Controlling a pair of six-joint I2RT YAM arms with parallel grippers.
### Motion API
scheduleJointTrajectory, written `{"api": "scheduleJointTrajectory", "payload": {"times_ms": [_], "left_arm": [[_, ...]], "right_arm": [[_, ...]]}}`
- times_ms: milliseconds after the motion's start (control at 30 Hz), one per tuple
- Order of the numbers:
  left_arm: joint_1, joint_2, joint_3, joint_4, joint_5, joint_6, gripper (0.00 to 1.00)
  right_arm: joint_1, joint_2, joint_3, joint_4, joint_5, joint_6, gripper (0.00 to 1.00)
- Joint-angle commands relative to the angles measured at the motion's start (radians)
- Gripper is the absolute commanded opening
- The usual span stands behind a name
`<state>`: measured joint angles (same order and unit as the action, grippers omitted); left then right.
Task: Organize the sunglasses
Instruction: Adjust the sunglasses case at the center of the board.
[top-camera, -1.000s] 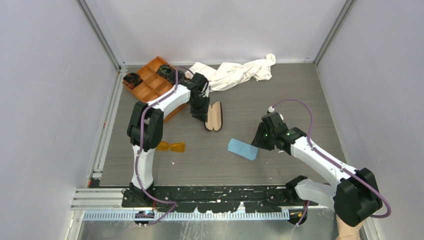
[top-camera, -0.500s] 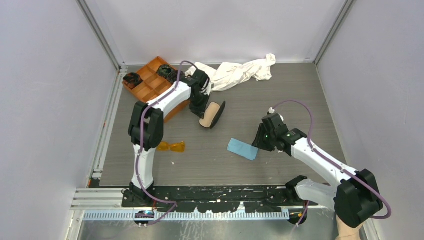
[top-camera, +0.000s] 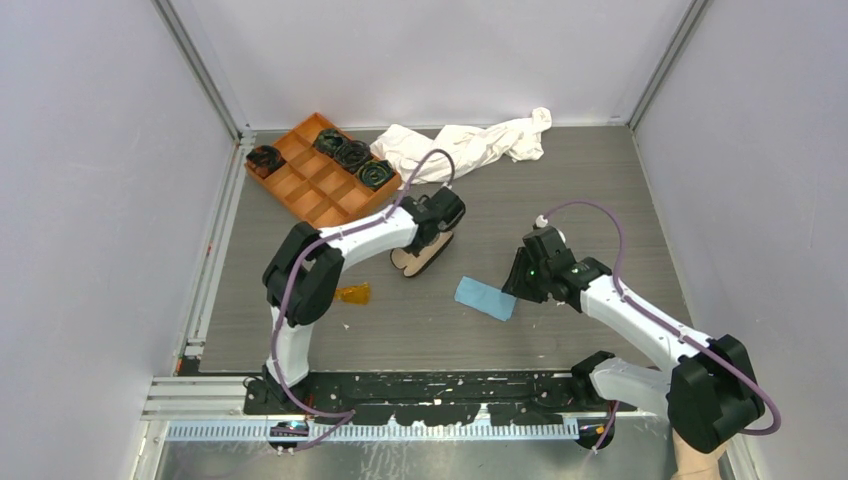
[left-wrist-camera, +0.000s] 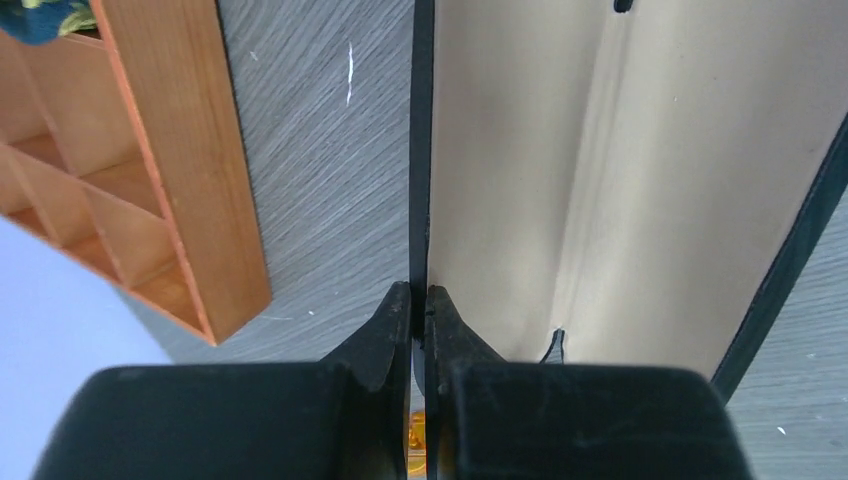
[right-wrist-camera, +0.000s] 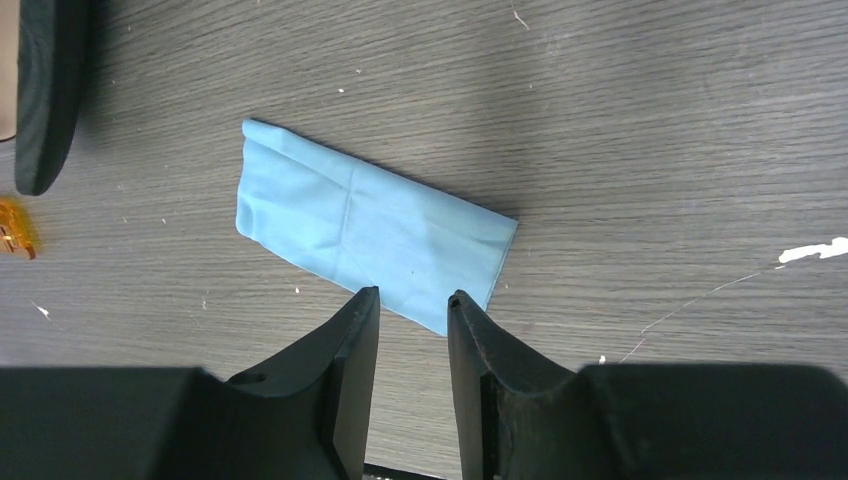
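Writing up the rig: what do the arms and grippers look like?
The left arm and right arm have white links, black joints and a purple cable looping alongside. The left gripper and right gripper have two black tapered fingers.

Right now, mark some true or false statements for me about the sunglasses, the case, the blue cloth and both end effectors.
1. The left end effector pinches the rim of the glasses case. True.
2. The sunglasses lie inside the case. False: they lie on the table, apart from it, partly under the left arm.
3. The right end effector grips the blue cloth. False: its jaws stand open and empty; the cloth lies flat.
4. The orange tray sits at the table's far left corner. True.
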<state>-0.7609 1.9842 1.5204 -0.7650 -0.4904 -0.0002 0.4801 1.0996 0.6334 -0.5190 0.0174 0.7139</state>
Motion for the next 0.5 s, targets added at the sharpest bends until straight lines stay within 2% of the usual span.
{"api": "scheduleJointTrajectory", "payload": {"times_ms": [0, 100, 167, 200, 333, 467], "left_arm": [[-0.047, -0.078, -0.070, 0.181, -0.262, 0.059, 0.01], [-0.075, -0.109, -0.141, 0.284, -0.317, 0.092, 0.01], [-0.091, -0.127, -0.180, 0.341, -0.337, 0.115, 0.06], [-0.099, -0.131, -0.194, 0.359, -0.344, 0.123, 0.09], [-0.117, -0.151, -0.205, 0.368, -0.338, 0.124, 0.33], [-0.118, -0.182, -0.176, 0.329, -0.308, 0.105, 0.42]], "right_arm": [[-0.002, -0.014, -0.013, 0.034, -0.004, 0.011, 0.38], [-0.003, -0.027, -0.022, 0.033, -0.004, 0.013, 0.38], [-0.001, -0.032, -0.029, 0.031, -0.004, 0.013, 0.38], [-0.003, -0.035, -0.031, 0.030, -0.004, 0.012, 0.38], [-0.003, -0.036, -0.033, 0.031, -0.004, 0.010, 0.38], [-0.004, -0.031, -0.022, 0.029, -0.003, 0.004, 0.38]]}}
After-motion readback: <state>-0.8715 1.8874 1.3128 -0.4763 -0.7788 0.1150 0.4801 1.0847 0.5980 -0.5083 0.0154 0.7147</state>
